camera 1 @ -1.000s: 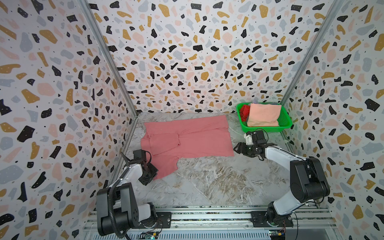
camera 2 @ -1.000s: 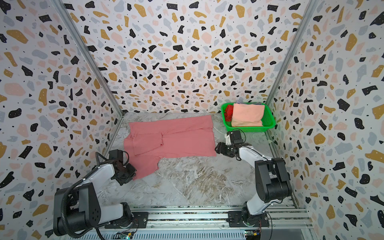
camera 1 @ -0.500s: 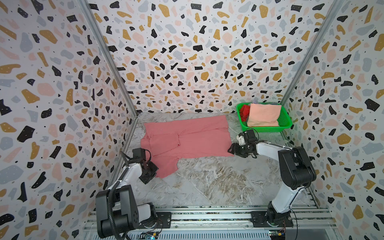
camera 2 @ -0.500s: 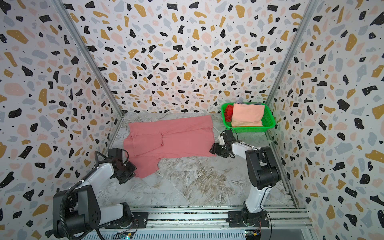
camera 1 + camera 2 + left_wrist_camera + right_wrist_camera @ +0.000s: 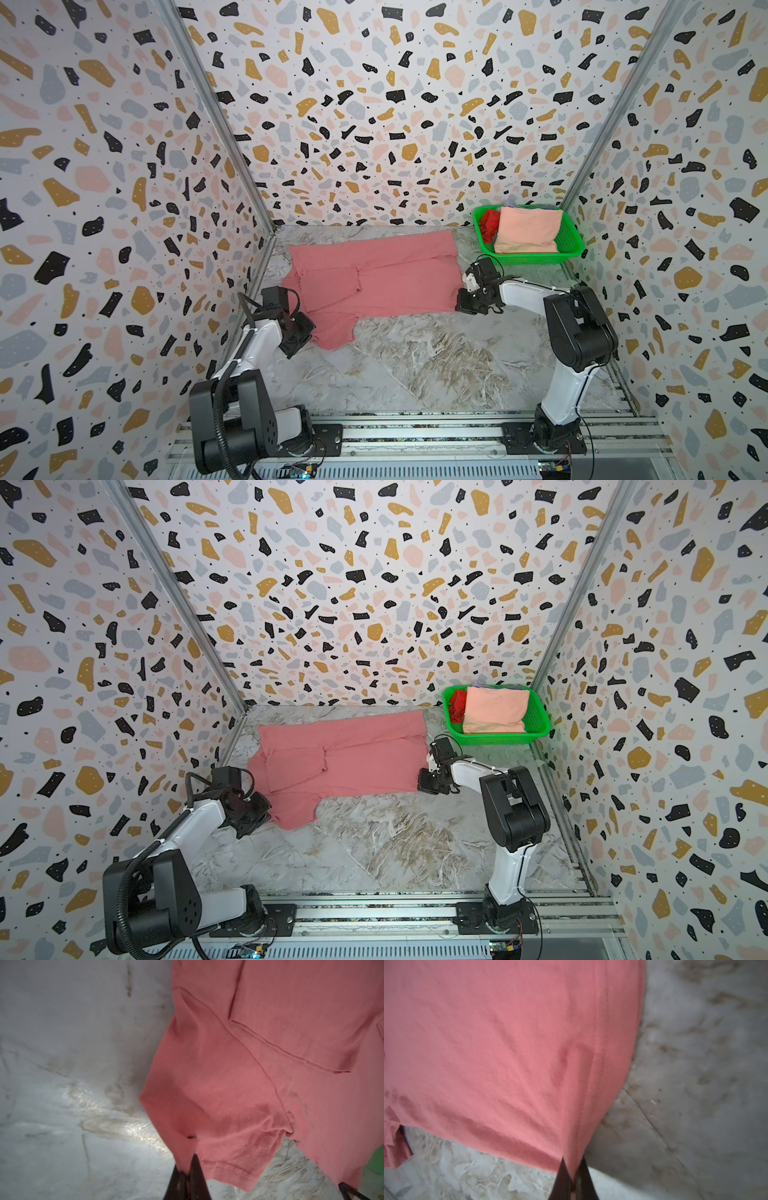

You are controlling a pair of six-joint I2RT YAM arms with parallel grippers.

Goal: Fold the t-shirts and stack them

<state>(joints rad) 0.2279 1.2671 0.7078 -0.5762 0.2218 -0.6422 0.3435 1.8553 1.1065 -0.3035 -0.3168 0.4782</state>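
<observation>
Presently, the rose-pink t-shirt [image 5: 386,278] lies spread flat on the marble tabletop [image 5: 436,361], just left of centre in both top views and near the back wall. One flap is folded over the body on the left part of the cloth. A second flap extends toward the lower left of the frame.

Left arm:
- The left gripper [image 5: 306,332] sits at the lower-left edge of the shirt, low against the tabletop.
- In the left wrist view, the left gripper [image 5: 188,1164] has its fingers brought together, with pink cloth pinched between them beside a stitched edge.

Right arm:
- The right gripper [image 5: 459,305] sits at the lower-right corner of the shirt, right of centre in a top view.
- In the right wrist view, the right gripper [image 5: 572,1167] has its fingers closed on the cloth at a stitched edge. The fabric draws into creases that run toward the grip.

Other items:
- The green basket [image 5: 536,258] stands at the right of the frame, in the back right corner of the enclosure, apart from the spread shirt.
- The peach t-shirt [image 5: 528,230] lies folded inside the basket and fills most of it.
- The red t-shirt [image 5: 488,222] is bunched at the left end of the basket, touching the peach one.

Both arms reach in from a rail along the bottom edge of the frame.
</observation>
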